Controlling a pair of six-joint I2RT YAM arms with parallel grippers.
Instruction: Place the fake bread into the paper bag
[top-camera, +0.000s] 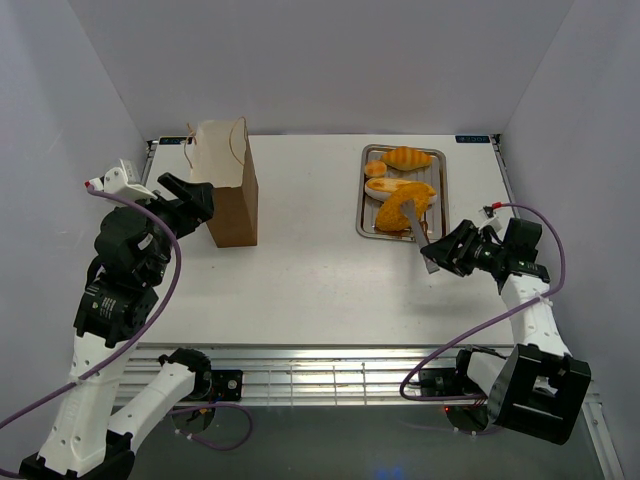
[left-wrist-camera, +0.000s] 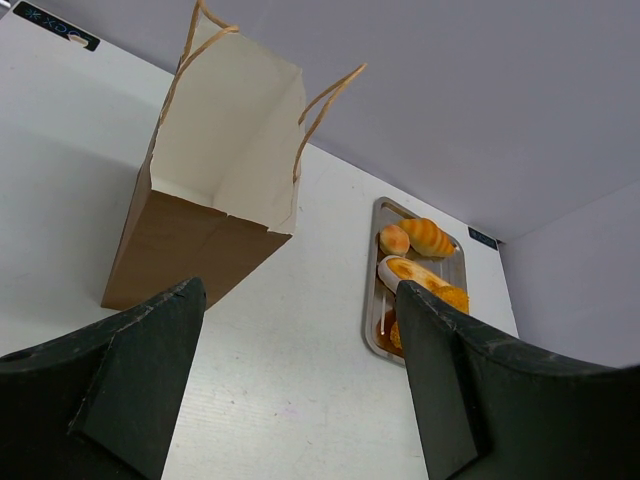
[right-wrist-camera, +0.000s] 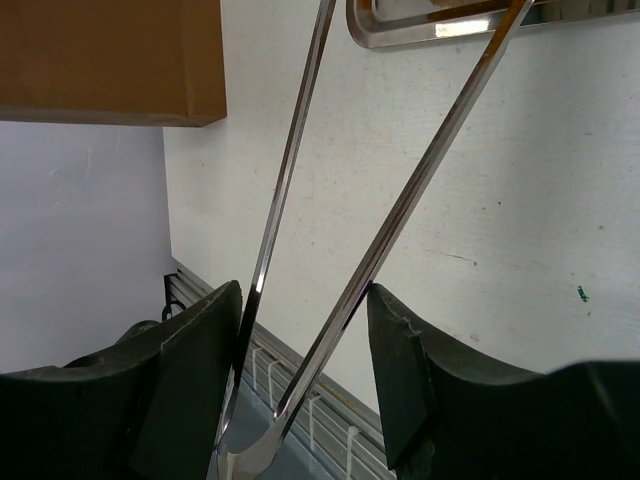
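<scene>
Top external view: the left gripper (top-camera: 185, 195) stands with its jaws spread wide and nothing between them. The paper bag (top-camera: 228, 185) is just ahead of them, upright and gaping, likely so this arm can steady its mouth. Further right, the right gripper (top-camera: 445, 250) pinches the silver tongs (top-camera: 412, 215) by both arms (blades apart). Their tips reach ahead of the jaws over the fake bread (top-camera: 405, 190), which lies on the steel tray (top-camera: 362, 215) — well apart from the bag.
</scene>
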